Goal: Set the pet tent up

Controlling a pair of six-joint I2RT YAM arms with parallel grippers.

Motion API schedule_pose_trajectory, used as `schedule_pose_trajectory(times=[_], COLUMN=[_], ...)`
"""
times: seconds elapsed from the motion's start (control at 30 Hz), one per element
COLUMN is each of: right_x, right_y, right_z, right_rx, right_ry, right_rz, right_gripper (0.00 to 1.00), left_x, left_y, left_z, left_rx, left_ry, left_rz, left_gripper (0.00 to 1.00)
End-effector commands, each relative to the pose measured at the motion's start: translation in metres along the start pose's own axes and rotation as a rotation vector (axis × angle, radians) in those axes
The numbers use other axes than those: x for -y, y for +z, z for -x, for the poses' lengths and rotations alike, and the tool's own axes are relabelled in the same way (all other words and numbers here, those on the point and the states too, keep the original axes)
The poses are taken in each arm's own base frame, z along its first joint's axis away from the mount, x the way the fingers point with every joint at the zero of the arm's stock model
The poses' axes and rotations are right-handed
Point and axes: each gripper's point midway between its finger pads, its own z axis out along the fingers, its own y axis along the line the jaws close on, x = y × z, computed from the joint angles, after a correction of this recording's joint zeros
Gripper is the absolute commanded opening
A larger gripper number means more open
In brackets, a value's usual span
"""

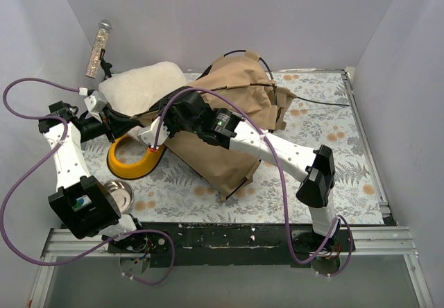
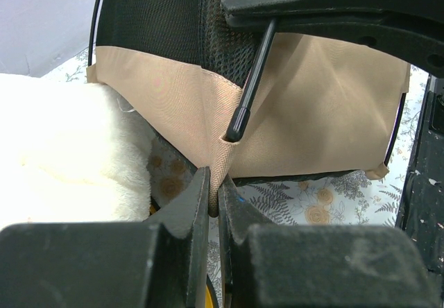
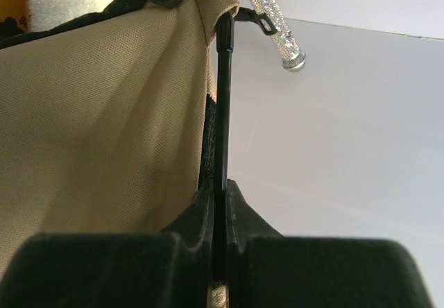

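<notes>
While it lies collapsed and half-folded, the pet tent (image 1: 232, 152) takes up the middle and back of the floral table (image 1: 333, 124), its far folds close to the rear wall.

- Black pole (image 2: 251, 79): its tip sits at a small pocket in the tan corner tab (image 2: 219, 157), beside the black mesh panel (image 2: 149, 13).
- Left gripper (image 2: 214, 183): jaws closed to a sliver, pinching the corner tab from below.
- Right gripper (image 3: 220, 189): jaws closed tight on the black pole, which rises along the tent's tan edge.
- Loose pole end (image 1: 322, 103): juts right from the fabric across bare table.
- Open room: a wide bare stretch right of the tent up to the side rail; a narrower strip between the tent's near corner and the front rail.
- Cream cushion (image 1: 142, 86): back left, touching the tent.
- Yellow bowl stand (image 1: 128, 162): just beside the tent's left edge.
- Steel bowl (image 1: 119, 195): near left corner.
- Glitter stick (image 1: 98, 47): back-left wall, apart.
</notes>
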Motion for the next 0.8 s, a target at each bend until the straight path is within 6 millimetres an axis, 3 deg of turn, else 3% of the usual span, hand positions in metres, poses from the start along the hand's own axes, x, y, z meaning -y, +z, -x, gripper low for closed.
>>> schedule_pose_trajectory(times=[0.0,0.4,0.57,0.77], right_x=[-0.023,-0.018,-0.034,-0.037], right_y=[-0.007,0.002,0.001,0.006], right_z=[-0.054,-0.029,-0.018,-0.004], right_rx=[-0.181,-0.101,-0.062,-0.01], right_ry=[-0.109,-0.131,-0.16,-0.206], right_rz=[0.127,0.112,0.158,0.16], right_gripper=[0.01,0.01,0.01,0.01], left_x=[0.008,0.017,0.017,0.022], left_y=[-0.006,0.008,0.011,0.02], left_z=[0.058,0.05,0.049,0.044], left_rx=[0.24,0.196,0.18,0.142], left_ry=[0.052,0.037,0.061,0.069], left_rz=[-0.024,-0.073,-0.081,-0.113], left_gripper=[0.0,0.0,0.01,0.04])
